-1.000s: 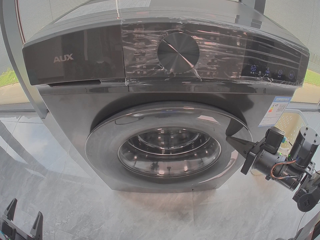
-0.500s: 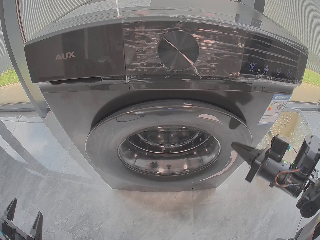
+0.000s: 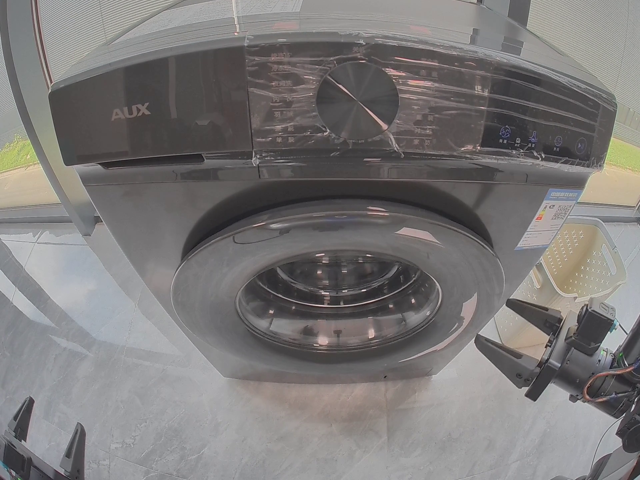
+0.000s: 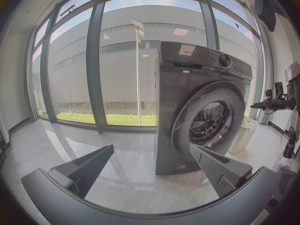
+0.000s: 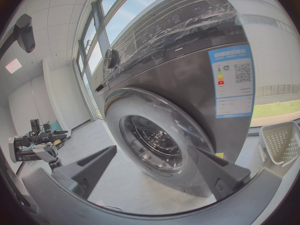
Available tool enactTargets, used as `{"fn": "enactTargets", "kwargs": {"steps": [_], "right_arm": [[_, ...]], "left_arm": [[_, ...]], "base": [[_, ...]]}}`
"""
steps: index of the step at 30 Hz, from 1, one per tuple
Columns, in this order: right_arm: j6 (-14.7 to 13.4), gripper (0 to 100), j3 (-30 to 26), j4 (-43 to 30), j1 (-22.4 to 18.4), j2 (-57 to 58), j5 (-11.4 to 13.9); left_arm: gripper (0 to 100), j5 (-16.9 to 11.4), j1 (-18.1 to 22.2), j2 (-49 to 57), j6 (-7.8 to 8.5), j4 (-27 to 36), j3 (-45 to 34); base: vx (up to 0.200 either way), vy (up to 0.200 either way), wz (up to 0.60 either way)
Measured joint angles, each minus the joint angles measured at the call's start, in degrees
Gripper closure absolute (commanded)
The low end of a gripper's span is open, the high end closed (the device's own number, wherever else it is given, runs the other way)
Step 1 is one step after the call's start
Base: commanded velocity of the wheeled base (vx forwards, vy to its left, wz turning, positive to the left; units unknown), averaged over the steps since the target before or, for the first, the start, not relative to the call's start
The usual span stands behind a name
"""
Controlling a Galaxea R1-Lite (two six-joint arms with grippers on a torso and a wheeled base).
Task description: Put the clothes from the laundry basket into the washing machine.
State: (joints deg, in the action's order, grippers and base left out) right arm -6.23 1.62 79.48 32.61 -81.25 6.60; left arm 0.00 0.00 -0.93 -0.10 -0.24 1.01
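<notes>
Backing away from the door (image 3: 337, 295) rim, the right gripper (image 3: 493, 321) is hanging lower in the head view, jaws spread wide and empty, near the laundry basket (image 3: 587, 261) standing right of the washing machine (image 3: 333, 188). Left wrist view: the left gripper (image 4: 151, 146) is holding its jaws wide open, empty.

Bright daylight through the tall windows (image 4: 122, 63) behind the washing machine (image 3: 153, 215). Streaky glare on the film-wrapped control panel (image 3: 433, 101), soft highlights on the door ring (image 3: 213, 281) and polished floor (image 3: 133, 381). Faint shadow on the floor by the machine's front. Strong fisheye bending at edges; dark corners in both wrist views.
</notes>
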Motion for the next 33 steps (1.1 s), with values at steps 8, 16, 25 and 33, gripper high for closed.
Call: {"fn": "enactTargets", "kwargs": {"steps": [8, 16, 25, 33], "right_arm": [[1.56, 0, -0.59, -1.17, -6.75, 4.84, 0.38], [2.27, 0, -0.61, -10.22, -14.64, 13.73, 0.68], [2.76, 0, -0.63, -25.37, -19.47, 29.27, 0.99], [2.84, 0, -0.63, -40.51, -22.09, 44.87, 1.06]], "left_arm": [[0, -0.05, 0.0, 0.0, -0.22, -0.07, 0.0], [0, -0.1, -0.07, 0.0, -0.2, -0.09, 0.0], [0, -0.07, -0.11, 0.0, -0.17, -0.07, 0.0], [0, -0.1, -0.1, 0.0, -0.17, -0.07, 0.0]], "base": [[0.0, 0.0, 0.0], [0.0, 0.0, 0.0], [0.0, 0.0, 0.0], [0.0, 0.0, 0.0]]}}
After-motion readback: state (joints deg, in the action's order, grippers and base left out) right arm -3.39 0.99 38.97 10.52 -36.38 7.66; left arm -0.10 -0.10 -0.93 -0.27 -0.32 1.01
